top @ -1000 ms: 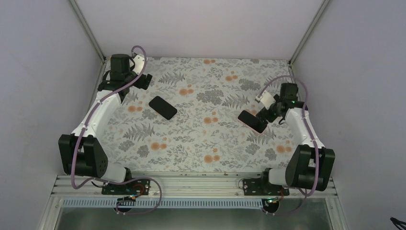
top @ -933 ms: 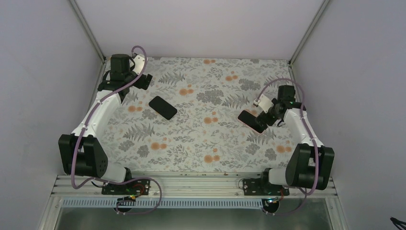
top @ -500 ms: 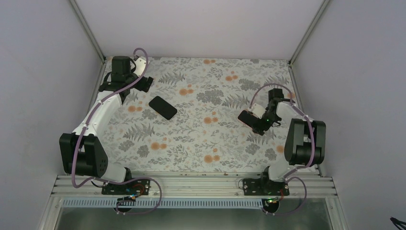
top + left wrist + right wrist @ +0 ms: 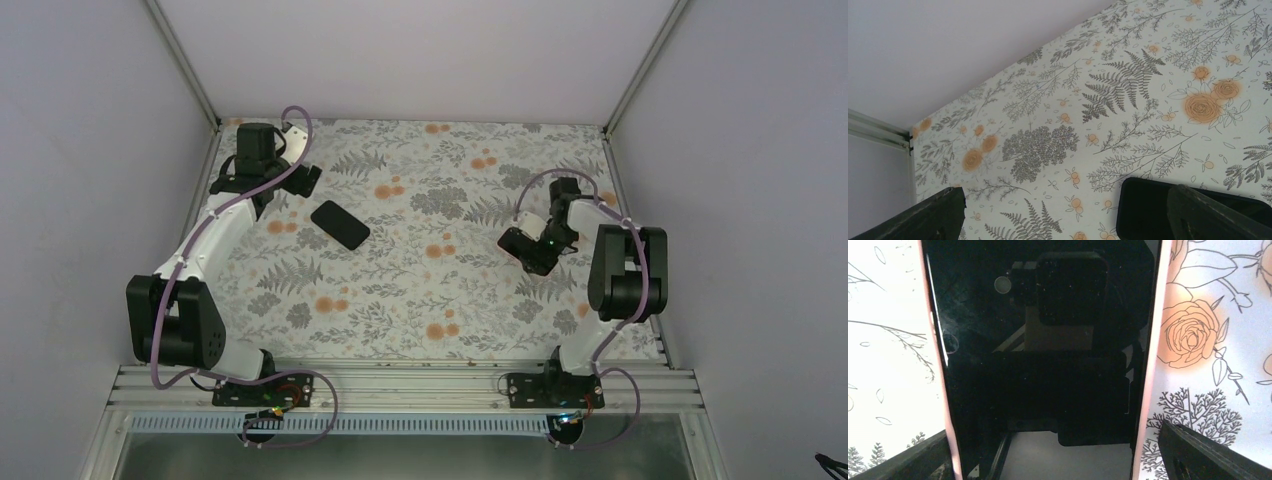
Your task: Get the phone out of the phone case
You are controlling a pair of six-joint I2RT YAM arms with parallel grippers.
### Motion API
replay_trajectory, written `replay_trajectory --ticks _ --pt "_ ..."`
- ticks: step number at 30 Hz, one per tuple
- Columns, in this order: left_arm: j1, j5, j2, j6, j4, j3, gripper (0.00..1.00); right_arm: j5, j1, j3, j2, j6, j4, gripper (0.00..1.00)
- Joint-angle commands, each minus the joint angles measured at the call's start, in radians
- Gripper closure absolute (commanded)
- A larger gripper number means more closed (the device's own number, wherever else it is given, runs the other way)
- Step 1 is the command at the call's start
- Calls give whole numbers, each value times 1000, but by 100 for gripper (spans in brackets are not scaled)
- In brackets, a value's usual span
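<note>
A phone with a black screen in a pink case (image 4: pixel 1043 340) lies flat on the floral table at the right; in the top view (image 4: pixel 512 241) it is mostly hidden under my right gripper. My right gripper (image 4: pixel 1058 462) (image 4: pixel 535 248) is open, low over the phone, one finger outside each long pink edge. A second black slab (image 4: pixel 339 225) lies left of centre; I cannot tell whether it is a phone or a case. My left gripper (image 4: pixel 298 180) (image 4: pixel 1068 215) is open and empty beside it, high above the table.
The floral mat (image 4: pixel 420 280) covers the table. Grey walls with metal corner posts (image 4: pixel 185 60) close the back and sides. The right arm's upper link (image 4: pixel 625 270) stands folded at the right edge.
My right arm has folded in and turned, bringing its open gripper down over the pink-cased phone. My left gripper has barely moved.
</note>
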Motion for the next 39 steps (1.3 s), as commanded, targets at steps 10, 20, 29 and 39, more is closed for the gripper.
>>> replay_trajectory --ticks 10,20,29,39 --pt "2 64 10 33 9 -20 0 45 88 -14 5 2 47 27" --pt "-4 203 36 47 -56 17 0 -336 211 116 -190 -8 -89 30" --pt "-34 673 259 14 -245 178 0 -272 343 118 -164 60 24 32" --pt "-169 964 559 31 -537 496 0 -178 453 52 -184 130 241 30"
